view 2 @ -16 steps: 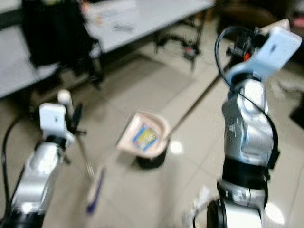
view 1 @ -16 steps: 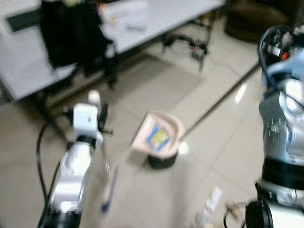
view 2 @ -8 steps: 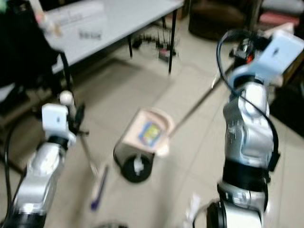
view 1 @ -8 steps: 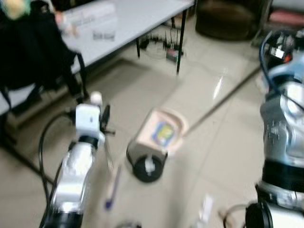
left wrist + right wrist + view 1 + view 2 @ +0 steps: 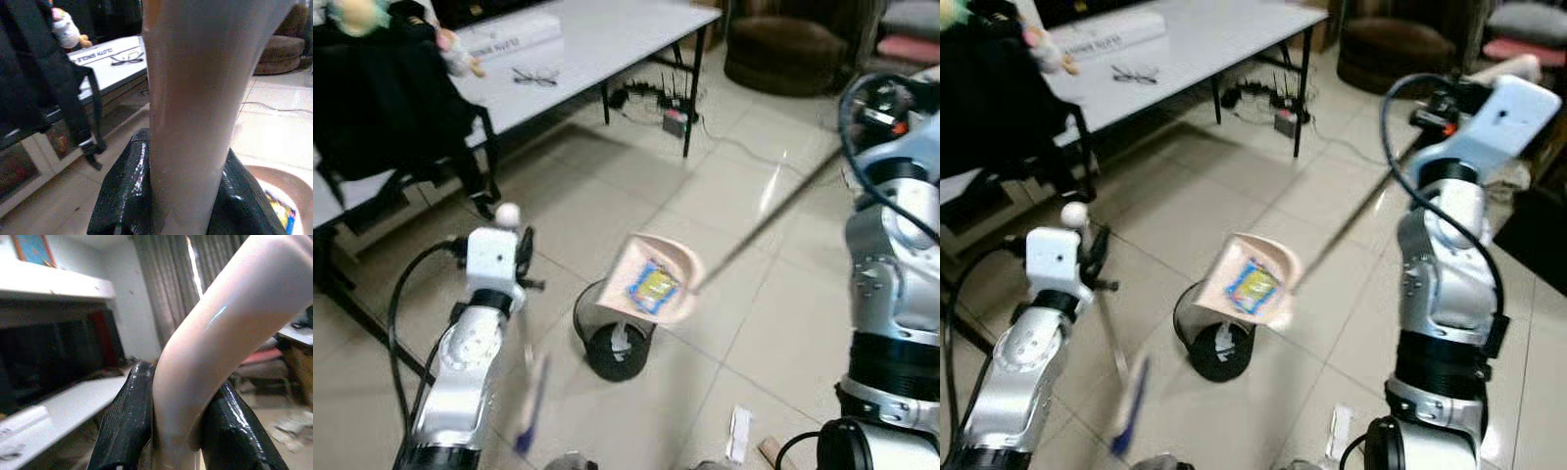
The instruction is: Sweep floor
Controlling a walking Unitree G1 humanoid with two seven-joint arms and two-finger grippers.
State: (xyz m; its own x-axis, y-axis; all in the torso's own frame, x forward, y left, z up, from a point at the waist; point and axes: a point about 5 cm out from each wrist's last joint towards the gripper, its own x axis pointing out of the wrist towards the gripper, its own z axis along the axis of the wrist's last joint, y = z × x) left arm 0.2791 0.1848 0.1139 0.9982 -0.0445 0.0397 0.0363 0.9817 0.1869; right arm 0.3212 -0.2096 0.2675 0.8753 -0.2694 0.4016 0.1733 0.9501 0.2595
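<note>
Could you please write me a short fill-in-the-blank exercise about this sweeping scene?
1. The dustpan hangs tilted above a black ____.
2. The left end effector is shut on the ____ handle.
3. A pair of glasses lies on the white ____.

Missing words: bin; broom; table

White box (image 5: 110, 53) on the table (image 5: 122, 68): you can read "CLOTH SINGLE".
Wrapper in the dustpan: print too blurred for you to read.
</note>
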